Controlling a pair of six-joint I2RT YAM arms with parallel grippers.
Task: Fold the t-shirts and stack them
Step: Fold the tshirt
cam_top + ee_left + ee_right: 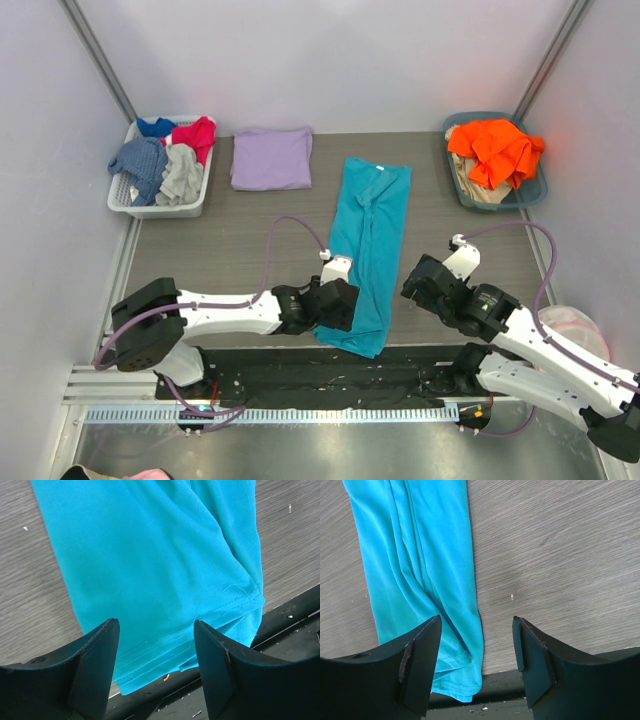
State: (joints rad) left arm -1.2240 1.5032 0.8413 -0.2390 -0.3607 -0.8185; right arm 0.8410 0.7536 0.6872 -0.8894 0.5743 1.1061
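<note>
Teal t-shirt (368, 250) folded into a long narrow strip, flat on the bench (440, 220), neck end far from both pairs of fingers, hem end overhanging the bench's near edge.

Left fingers (345, 303) parted to a moderate gap, gripping nothing; poised over the strip's hem corner, stitched hem visible in the gap between the two tips. Contact with the cloth not discernible.

Right fingers (412, 285) likewise parted, gripping nothing; poised over the bench, with the strip's right edge running beneath the left-hand tip and partway into the gap, and bare wood grain under the rest.

Strip between the two pairs of fingers, overlapped by the left pair and just beside the right pair.

Lavender t-shirt (271, 158) folded to a flat rectangle, well beyond the left fingers, apart from the strip.

White basket (125, 200) of red, blue and grey garments (165, 160) farther out, left of the left fingers. Teal tub (530, 195) with an orange garment (495, 150) well beyond the right fingers.
</note>
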